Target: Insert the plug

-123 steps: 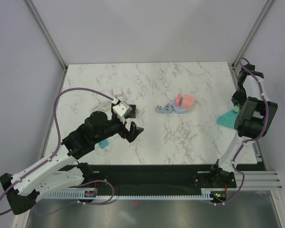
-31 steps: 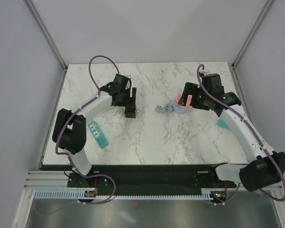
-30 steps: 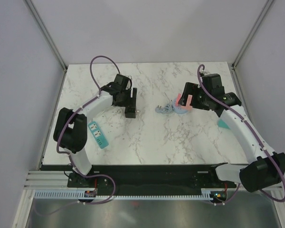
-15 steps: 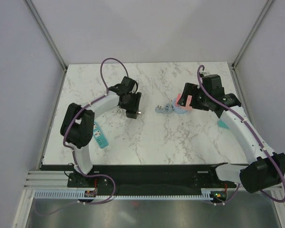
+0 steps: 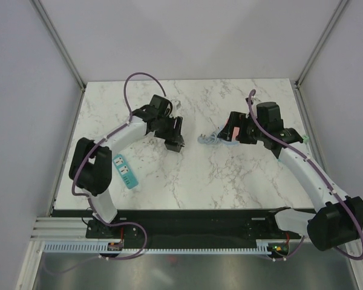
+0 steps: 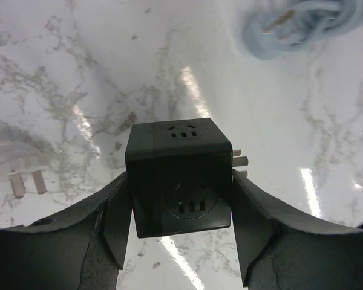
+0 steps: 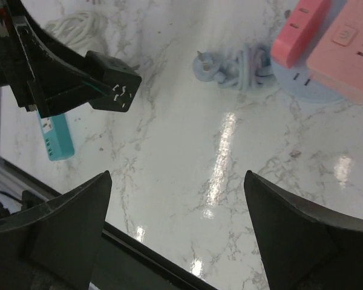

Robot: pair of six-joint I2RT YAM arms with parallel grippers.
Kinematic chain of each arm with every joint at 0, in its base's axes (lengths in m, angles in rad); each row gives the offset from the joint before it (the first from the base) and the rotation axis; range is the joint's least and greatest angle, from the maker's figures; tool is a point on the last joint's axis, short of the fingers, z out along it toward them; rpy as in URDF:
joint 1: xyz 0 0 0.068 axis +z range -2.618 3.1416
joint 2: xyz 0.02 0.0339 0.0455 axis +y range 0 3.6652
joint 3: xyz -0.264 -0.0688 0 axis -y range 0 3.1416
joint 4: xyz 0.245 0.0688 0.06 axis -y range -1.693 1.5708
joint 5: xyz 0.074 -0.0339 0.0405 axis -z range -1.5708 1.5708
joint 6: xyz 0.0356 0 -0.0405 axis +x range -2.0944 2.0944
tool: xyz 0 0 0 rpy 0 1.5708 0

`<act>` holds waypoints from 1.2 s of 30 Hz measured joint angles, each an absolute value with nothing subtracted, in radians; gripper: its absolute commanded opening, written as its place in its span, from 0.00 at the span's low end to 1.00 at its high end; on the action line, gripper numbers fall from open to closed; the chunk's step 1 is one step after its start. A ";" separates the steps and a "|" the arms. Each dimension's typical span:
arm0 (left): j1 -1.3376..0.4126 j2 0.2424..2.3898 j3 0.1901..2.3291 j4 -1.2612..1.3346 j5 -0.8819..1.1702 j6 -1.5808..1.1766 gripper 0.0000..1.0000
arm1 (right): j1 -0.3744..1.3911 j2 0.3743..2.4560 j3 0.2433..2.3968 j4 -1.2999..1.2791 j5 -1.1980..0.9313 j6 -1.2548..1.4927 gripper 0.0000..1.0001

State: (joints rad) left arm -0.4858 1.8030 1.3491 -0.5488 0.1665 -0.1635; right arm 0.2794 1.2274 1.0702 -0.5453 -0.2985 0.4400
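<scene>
My left gripper (image 6: 180, 202) is shut on a black cube socket (image 6: 178, 172), one finger on each side. The cube is off the marble, and its metal prongs (image 6: 240, 162) stick out on its right. From above, this gripper (image 5: 174, 138) and the cube (image 5: 173, 145) are left of centre. A pale blue coiled cable with a plug (image 7: 230, 63) lies to the right, beside the pink power strips (image 7: 302, 30). My right gripper (image 7: 176, 176) is open and empty, hovering over the marble near the cable (image 5: 207, 139).
A teal power strip (image 5: 126, 171) lies at the left near the front edge. A white plug (image 6: 18, 166) and white cable (image 7: 78, 24) lie behind the left gripper. The pink strips (image 5: 236, 132) are partly covered by the right wrist.
The left gripper has narrowed onto the black cube and swung it slightly right. The right arm has come up and left over the pink strips, toward the blue cable.
</scene>
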 measured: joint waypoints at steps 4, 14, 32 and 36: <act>-0.485 1.694 1.349 -0.542 0.330 -0.162 0.02 | 0.280 1.163 0.966 -0.407 -0.420 0.448 0.96; -0.452 1.505 1.322 -0.315 0.641 -0.499 0.02 | 0.307 0.855 0.673 0.086 -0.374 0.471 0.98; -0.467 1.336 1.032 0.326 0.402 -1.533 0.02 | 0.785 1.131 0.625 0.730 0.177 0.155 0.98; -0.469 1.287 0.999 0.340 0.358 -1.577 0.02 | 0.804 1.204 0.673 0.777 0.225 0.123 0.98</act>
State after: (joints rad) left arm -0.4690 1.2865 0.9993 0.3405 0.3584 -1.5772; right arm 0.8036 1.2037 0.6731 0.7773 0.2253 0.1226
